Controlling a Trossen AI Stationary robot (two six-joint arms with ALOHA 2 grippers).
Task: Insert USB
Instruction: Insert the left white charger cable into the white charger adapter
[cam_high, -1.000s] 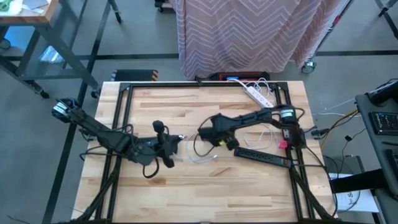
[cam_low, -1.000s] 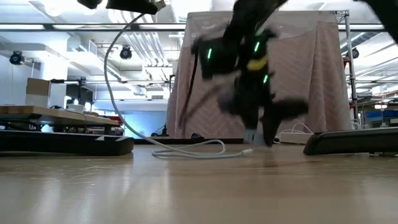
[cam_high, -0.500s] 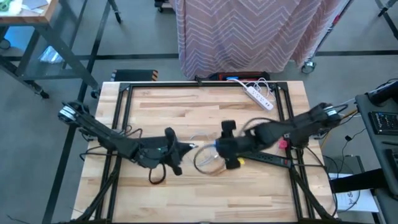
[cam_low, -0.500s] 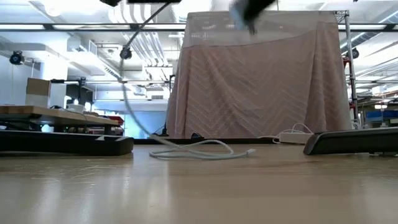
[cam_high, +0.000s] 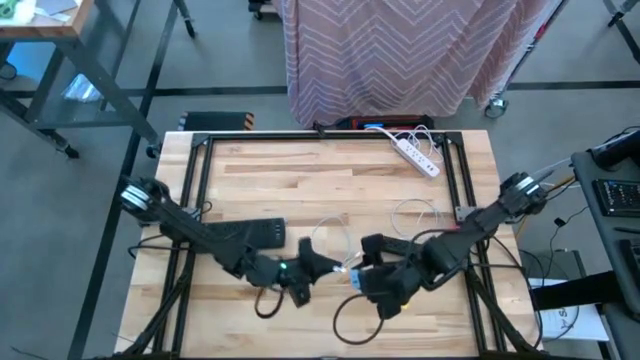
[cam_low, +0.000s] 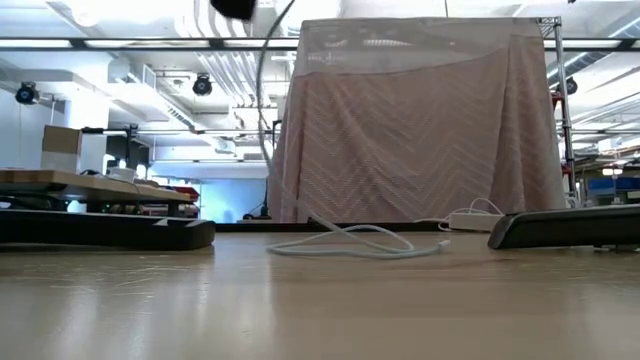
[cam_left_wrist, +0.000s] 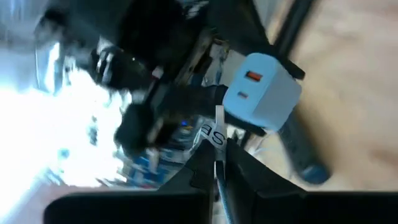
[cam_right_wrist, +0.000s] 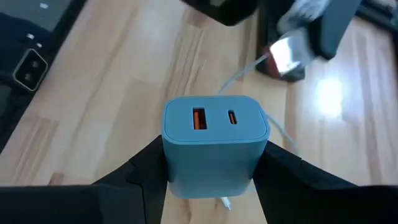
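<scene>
Near the table's front edge, the right gripper (cam_right_wrist: 214, 177) clamps the blue charger (cam_right_wrist: 214, 143), ports facing the left gripper (cam_high: 318, 262) – pinched on the USB cable (cam_low: 350, 243). Both arms have swung forward from mid-table – plug and port now nearly aligned, insertion pending.

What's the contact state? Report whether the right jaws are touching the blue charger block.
Touching. The right wrist view shows the right gripper with its jaws pressed against both sides of the blue charger block, ports facing forward.
</scene>
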